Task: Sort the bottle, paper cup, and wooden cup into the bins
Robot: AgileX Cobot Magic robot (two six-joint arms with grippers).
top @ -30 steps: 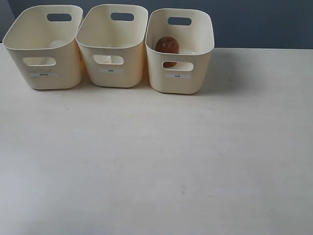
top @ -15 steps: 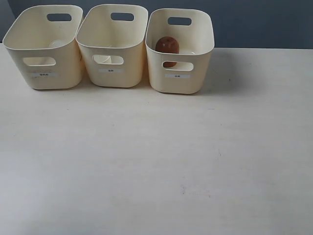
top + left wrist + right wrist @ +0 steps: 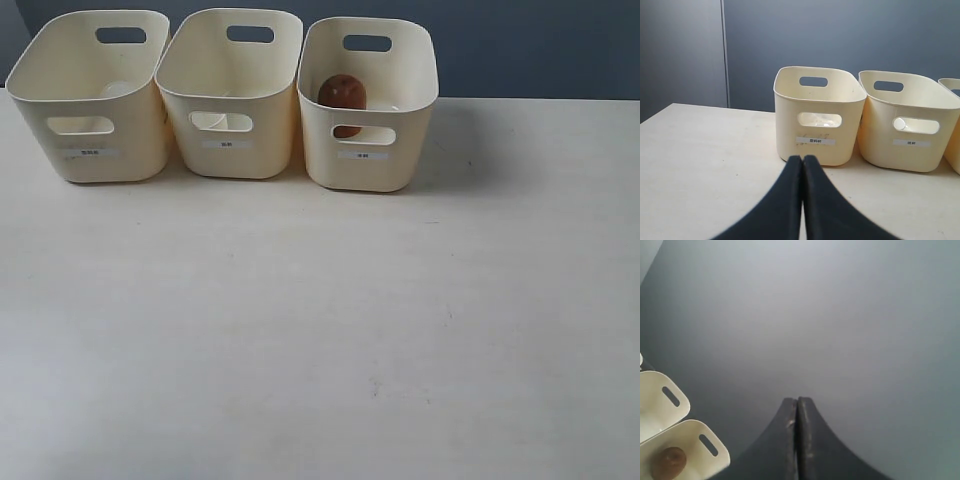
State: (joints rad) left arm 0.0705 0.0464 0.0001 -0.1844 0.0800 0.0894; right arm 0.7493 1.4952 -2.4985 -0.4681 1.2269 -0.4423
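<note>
Three cream bins stand in a row at the back of the table: left bin [image 3: 90, 60], middle bin [image 3: 232, 160], right bin [image 3: 400, 80]. The brown wooden cup [image 3: 342, 95] lies inside the right bin and also shows in the right wrist view as wooden cup [image 3: 669, 462]. A pale see-through shape, the bottle [image 3: 820, 120], shows through the left bin's cutout. A white shape, the paper cup [image 3: 899, 123], shows through the middle bin's cutout. My left gripper [image 3: 801, 159] is shut and empty, well back from the bins, pointing toward the left bin [image 3: 815, 100]. My right gripper [image 3: 797, 401] is shut and empty, well back from the bins, pointing at the wall to the right of the right bin [image 3: 690, 437].
The pale tabletop [image 3: 320, 330] stretches bare from the bins to the near edge. A dark blue-grey wall [image 3: 520, 45] rises behind the bins. Neither arm shows in the exterior view.
</note>
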